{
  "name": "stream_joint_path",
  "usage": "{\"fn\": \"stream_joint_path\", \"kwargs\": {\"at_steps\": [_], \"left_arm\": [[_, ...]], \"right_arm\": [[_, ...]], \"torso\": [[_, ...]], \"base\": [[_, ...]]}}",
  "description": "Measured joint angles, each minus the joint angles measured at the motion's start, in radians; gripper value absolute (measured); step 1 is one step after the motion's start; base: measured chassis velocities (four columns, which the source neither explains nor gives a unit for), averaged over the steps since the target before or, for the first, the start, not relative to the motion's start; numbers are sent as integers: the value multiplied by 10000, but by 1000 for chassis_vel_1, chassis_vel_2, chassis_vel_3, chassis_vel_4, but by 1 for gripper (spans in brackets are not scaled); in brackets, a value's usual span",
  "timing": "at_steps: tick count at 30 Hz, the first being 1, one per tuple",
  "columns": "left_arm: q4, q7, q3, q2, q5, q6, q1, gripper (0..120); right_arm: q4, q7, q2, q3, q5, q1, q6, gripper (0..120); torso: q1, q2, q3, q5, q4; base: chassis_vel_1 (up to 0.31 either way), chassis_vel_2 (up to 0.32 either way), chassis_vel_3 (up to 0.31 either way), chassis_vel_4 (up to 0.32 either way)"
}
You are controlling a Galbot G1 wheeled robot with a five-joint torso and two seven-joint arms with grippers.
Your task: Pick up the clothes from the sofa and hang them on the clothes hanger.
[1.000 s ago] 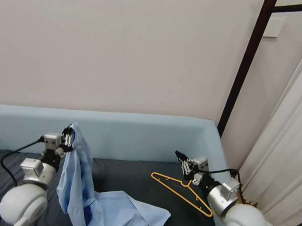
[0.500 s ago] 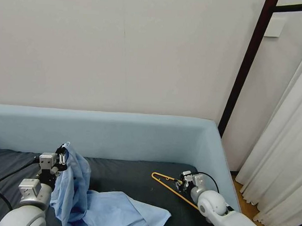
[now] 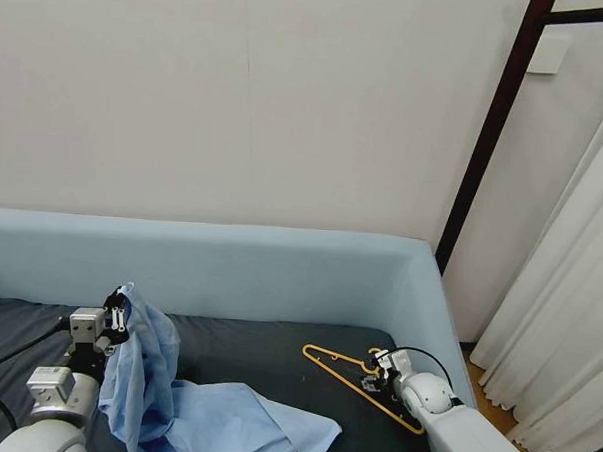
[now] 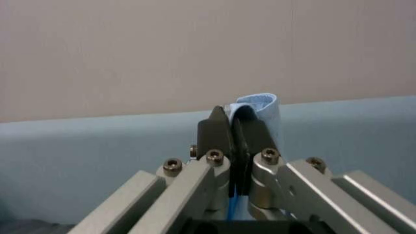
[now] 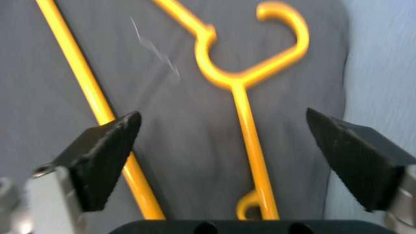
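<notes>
Presently the light blue shirt [image 3: 143, 379] hung from my left gripper [image 3: 121, 308], jaws clamped tight on a fold of its upper edge [image 4: 256, 105]. Its lower part lay crumpled on the dark grey seat cushion [image 3: 246, 349] of the pale blue sofa [image 3: 280, 265]. The yellow clothes hanger [image 3: 360, 377] lay flat on the same cushion near the sofa's right end, well apart from the shirt. My right gripper [image 3: 373, 367] sat over the hanger's hook end, fingers [image 5: 104, 156] spread wide with the neck between them, gripping nothing.
</notes>
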Motion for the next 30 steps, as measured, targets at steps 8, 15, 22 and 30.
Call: {"fn": "stream_joint_path", "kwargs": {"at_steps": [8,15,22,30], "left_arm": [[34,2,160,-21,6,-10,-209,0],[63,-3,174,-6,-12,-20,-276,0],[122,-21,167,28,-33,-78,-280,0],[239,-38,280,56,-56,-89,-453,0]], "right_arm": [[-1443,-1302,194,651,-754,312,923,100],[-2028,-1492,441,729,-1086,605,1028,86],[-2430,-2115,562,783,-1757,693,1071,64],[-2384,-2245,539,705,-1959,722,1101,32]], "torso": [[0,0,0,1,1],[0,0,0,0,3],[-1,2,-2,-1,4],[-1,2,-1,1,1]], "base": [[0,0,0,0],[0,0,0,0],[0,0,0,0],[0,0,0,0]]}}
